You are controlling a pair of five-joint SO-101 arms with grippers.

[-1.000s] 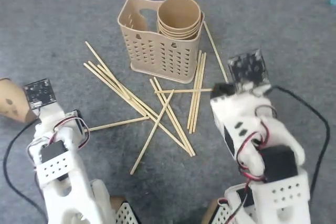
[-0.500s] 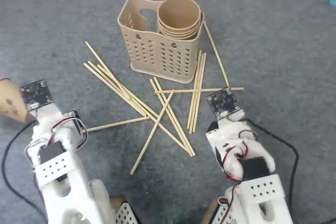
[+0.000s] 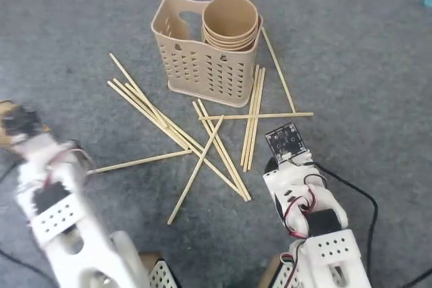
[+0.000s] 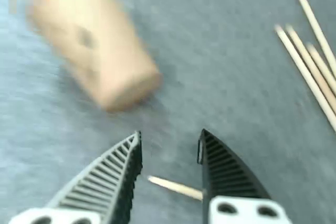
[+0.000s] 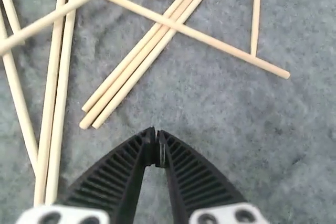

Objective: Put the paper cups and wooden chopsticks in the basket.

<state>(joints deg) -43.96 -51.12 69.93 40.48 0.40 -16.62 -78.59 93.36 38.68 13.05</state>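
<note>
**Counter**: grey felt, carrying all items.

**Basket**: 1, perforated beige plastic, upright at far centre.

**Paper cups, nested**: about 4 by visible rims, stacked mouth-up in 1 end of the basket; nested, judged to save room.

**Paper cup, loose**: 1, on its side on the felt, well apart from the basket, base toward the left tool; not yet collected.

**Wooden chopsticks**: roughly 14, exact count unsure where crossed; flat and scattered in front of and beside the basket, none inside.

**Left tool**: fingers apart, empty, pointed at the loose cup, 1 chopstick end beneath; judged lined up for that cup.

**Right tool**: fingers together on nothing, over bare felt near 3 parallel chopstick ends; judged idle.
</note>
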